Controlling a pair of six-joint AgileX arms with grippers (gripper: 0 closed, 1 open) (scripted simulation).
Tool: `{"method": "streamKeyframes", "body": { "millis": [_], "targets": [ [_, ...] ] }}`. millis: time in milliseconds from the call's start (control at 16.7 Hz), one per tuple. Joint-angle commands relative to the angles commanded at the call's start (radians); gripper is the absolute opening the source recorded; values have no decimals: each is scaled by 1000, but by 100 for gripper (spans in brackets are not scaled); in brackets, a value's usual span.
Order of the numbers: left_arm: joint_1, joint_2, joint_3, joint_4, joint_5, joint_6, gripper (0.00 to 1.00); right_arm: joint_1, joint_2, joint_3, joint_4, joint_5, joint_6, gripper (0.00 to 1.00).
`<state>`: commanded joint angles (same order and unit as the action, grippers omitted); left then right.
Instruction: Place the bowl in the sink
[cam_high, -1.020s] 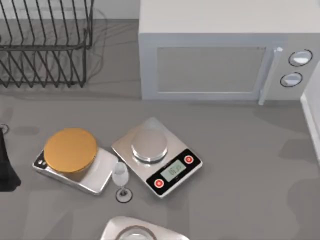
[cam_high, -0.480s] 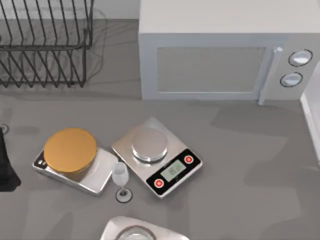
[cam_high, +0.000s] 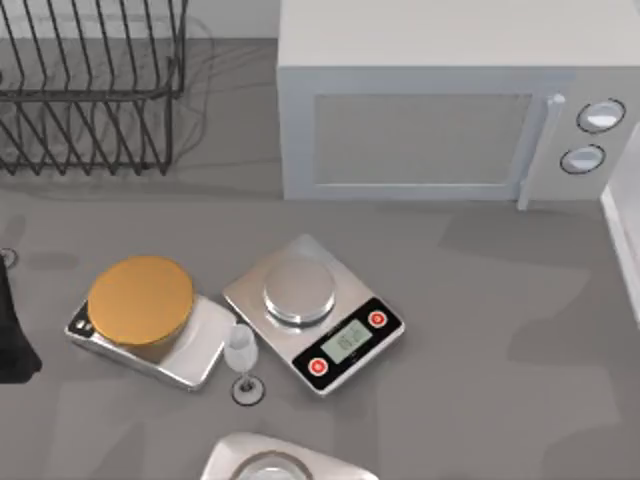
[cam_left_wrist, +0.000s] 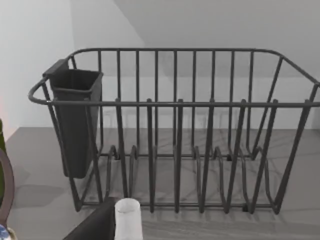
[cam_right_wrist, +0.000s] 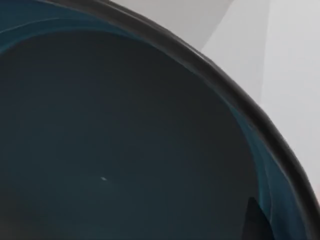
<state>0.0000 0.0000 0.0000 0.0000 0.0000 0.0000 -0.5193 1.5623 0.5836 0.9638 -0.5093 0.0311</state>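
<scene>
Blue glaze fills my right wrist view: the bowl (cam_right_wrist: 125, 150) sits very close under that camera, its dark rim curving across the picture with pale surface beyond it. I judge my right arm is carrying it or poised right over it, but I cannot tell whether the fingers are clamped on it or spread.

From above, the table (cam_high: 480, 330) holds a scale (cam_high: 315, 315) with a bare steel plate, a second scale (cam_high: 150, 340) topped by a flat orange disc (cam_high: 140, 297), and a small wine glass (cam_high: 241, 362) standing between the two, just beside both. A microwave (cam_high: 440, 110) stands at the back and a wire dish rack (cam_high: 90, 90) at the back left. My left arm (cam_high: 12, 330) is a dark shape at the table's left edge, parked; its wrist camera looks into the rack and the dark cutlery holder (cam_left_wrist: 75, 120) hung on it. I cannot tell how its fingers stand either.

The risks, as I judge them: a glazed rim is slippery, so a shallow pinch could let the bowl tip or slide out during travel. A low path could clip the wine glass, which would topple easily, or nudge a scale. Releasing too high would let the bowl drop hard.
</scene>
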Motion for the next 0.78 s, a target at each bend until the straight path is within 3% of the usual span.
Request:
{"method": "streamKeyframes", "body": {
  "millis": [780],
  "targets": [
    [0, 0, 0, 0, 0, 0, 100, -8, 592, -97, 676, 9, -4, 0]
  ]
}}
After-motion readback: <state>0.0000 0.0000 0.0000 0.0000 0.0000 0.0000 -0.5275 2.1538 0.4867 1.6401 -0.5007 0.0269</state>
